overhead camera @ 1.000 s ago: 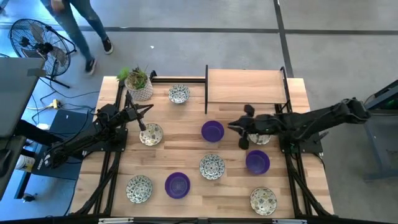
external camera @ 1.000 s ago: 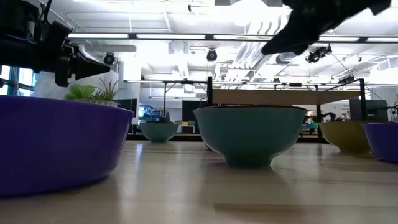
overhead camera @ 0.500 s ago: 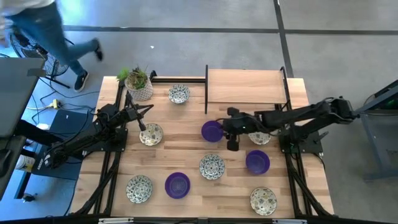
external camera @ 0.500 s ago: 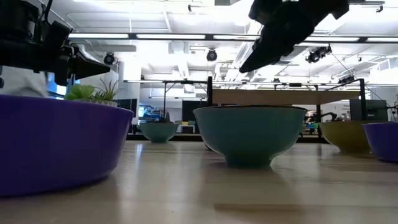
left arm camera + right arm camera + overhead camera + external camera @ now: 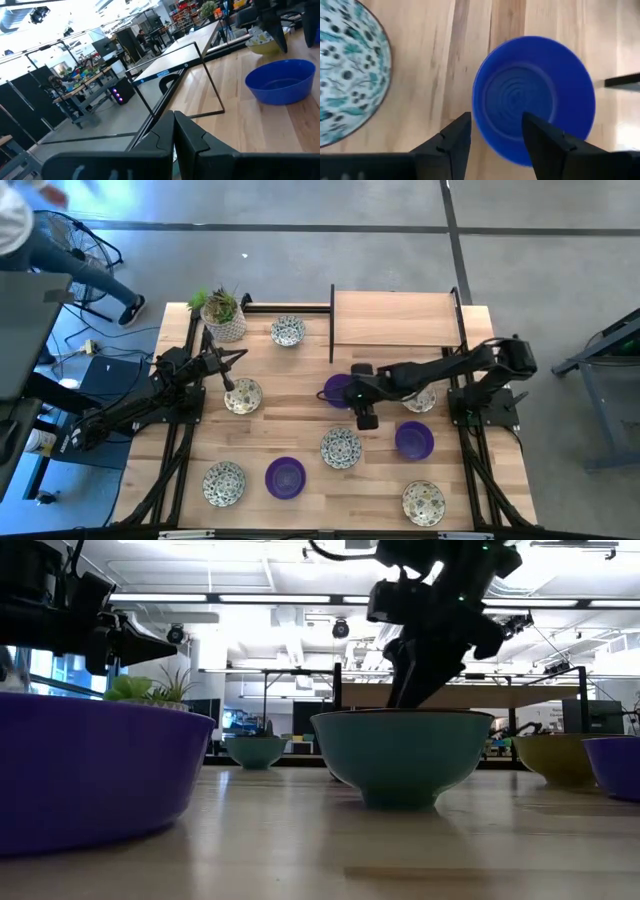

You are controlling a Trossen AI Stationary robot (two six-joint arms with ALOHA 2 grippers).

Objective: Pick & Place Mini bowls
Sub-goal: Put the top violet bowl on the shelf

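Near edge of bench (image 5: 470,325): patterned bowls (image 5: 224,482) and (image 5: 423,502), purple bowl (image 5: 285,477) between them. Mid-bench: patterned bowl (image 5: 341,447), purple bowl (image 5: 414,440). Right gripper (image 5: 352,392) over the centre purple bowl (image 5: 535,97), fingers (image 5: 452,137) partly open astride its rim, gripping nothing. Left gripper (image 5: 238,356) parked above patterned bowl (image 5: 243,396), fingers (image 5: 175,137) pressed together, empty. Far side: patterned bowl (image 5: 288,331), plant pot (image 5: 225,317).
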